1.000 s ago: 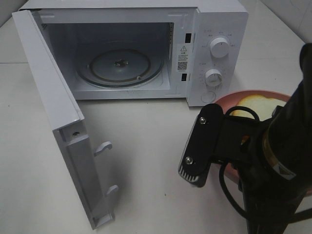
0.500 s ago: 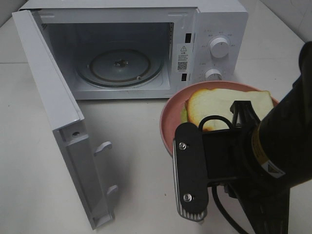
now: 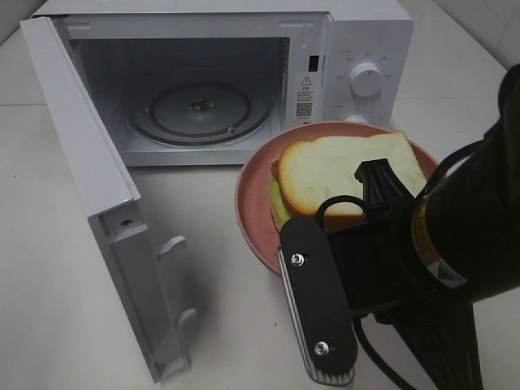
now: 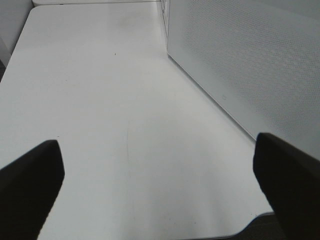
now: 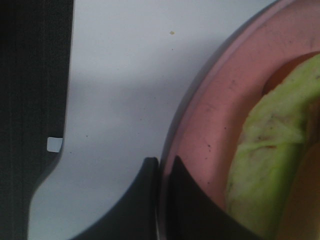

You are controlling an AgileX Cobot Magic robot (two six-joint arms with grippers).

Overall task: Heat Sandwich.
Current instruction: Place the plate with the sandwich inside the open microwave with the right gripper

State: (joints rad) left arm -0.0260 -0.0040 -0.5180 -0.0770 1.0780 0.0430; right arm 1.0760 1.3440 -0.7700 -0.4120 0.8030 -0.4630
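The sandwich [image 3: 341, 171], yellow bread over light green filling [image 5: 265, 160], lies on a round pink plate [image 3: 253, 203]. The plate hangs in front of the microwave's control panel, just right of the open cavity. My right gripper [image 5: 161, 195] is shut on the plate's rim [image 5: 210, 125], one finger on each side. In the exterior view the right arm [image 3: 455, 244] covers the plate's near edge. My left gripper [image 4: 160, 185] is open and empty, low over the white table beside the door's outer face [image 4: 250, 60].
The white microwave [image 3: 366, 32] stands at the back with its door [image 3: 81, 162] swung wide open to the left. A glass turntable [image 3: 199, 110] lies inside the cavity. Two knobs [image 3: 366, 79] sit on the right panel.
The right arm has carried the plate and sandwich up and to the left, from beside the microwave's right corner to in front of its panel. The left gripper has stayed open.
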